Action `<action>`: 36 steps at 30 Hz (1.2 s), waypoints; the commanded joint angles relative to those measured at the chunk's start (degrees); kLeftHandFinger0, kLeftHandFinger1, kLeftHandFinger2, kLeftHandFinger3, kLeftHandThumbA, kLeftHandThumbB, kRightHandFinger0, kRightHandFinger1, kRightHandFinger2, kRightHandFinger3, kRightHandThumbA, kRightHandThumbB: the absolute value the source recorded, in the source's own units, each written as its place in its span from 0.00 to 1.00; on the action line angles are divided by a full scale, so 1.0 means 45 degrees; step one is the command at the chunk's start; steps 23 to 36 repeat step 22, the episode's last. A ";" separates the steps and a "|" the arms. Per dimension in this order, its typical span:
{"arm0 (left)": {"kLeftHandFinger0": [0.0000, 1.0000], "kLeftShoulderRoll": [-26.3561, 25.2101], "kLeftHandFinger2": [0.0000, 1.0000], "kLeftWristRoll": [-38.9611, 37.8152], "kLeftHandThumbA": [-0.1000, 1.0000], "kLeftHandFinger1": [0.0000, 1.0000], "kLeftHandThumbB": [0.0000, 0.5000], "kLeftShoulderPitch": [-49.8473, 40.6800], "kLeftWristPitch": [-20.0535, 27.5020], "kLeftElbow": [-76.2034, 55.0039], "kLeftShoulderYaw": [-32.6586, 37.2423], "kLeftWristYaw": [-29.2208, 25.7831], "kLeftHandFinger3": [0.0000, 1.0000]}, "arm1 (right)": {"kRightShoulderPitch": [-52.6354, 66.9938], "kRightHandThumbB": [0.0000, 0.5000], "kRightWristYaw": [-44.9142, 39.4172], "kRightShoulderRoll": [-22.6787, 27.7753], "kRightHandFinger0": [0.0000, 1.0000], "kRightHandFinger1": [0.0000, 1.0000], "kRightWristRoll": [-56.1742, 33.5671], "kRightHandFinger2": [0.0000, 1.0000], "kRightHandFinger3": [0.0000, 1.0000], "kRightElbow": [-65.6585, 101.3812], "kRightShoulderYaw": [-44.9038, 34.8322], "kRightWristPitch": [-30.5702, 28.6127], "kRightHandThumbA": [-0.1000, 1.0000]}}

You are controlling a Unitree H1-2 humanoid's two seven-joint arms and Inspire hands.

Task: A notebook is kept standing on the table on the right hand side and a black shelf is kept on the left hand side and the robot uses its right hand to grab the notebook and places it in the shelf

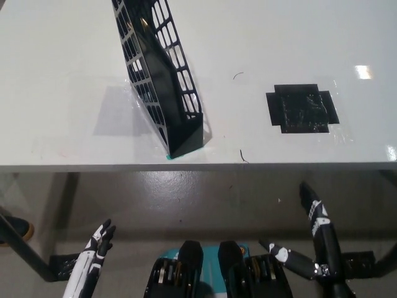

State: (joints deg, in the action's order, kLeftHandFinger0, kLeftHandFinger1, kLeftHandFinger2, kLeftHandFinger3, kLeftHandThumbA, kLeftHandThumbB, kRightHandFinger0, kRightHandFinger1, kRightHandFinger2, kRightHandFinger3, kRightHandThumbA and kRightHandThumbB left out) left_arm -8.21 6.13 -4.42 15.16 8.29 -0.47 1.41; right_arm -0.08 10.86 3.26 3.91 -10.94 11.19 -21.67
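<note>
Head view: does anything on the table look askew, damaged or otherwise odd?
No standing notebook is visible: the black square patch on the white table is bare. The black mesh shelf leans, set diagonally. No spill.

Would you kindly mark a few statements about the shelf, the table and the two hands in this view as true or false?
1. The black shelf stands on the white table. True.
2. The right hand grips the shelf. False: it is below the table edge, fingers spread, holding nothing.
3. A black square patch lies right of the shelf. True.
4. The left hand rests on the table. False: it is at the lower left, below the table.
</note>
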 commanded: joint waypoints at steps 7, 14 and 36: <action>1.00 -0.0025 1.00 -0.0120 1.00 1.00 0.42 0.0213 0.0434 0.0074 -0.0018 -0.0035 1.00 | -0.0644 0.56 -0.0964 -0.0147 1.00 1.00 -0.0785 1.00 1.00 -0.0582 -0.0585 -0.0790 1.00; 1.00 -0.0033 1.00 -0.0084 1.00 1.00 0.41 0.0295 0.0453 0.0221 -0.0093 -0.0131 1.00 | -0.0872 0.59 -0.1166 -0.0281 1.00 1.00 -0.0758 1.00 1.00 -0.0879 -0.0726 -0.0726 1.00; 1.00 -0.0026 1.00 -0.0087 1.00 1.00 0.39 0.0326 0.0273 0.0149 -0.0055 -0.0063 1.00 | -0.0867 0.50 -0.1224 -0.0377 1.00 1.00 -0.0608 1.00 1.00 -0.1150 -0.0901 -0.1166 1.00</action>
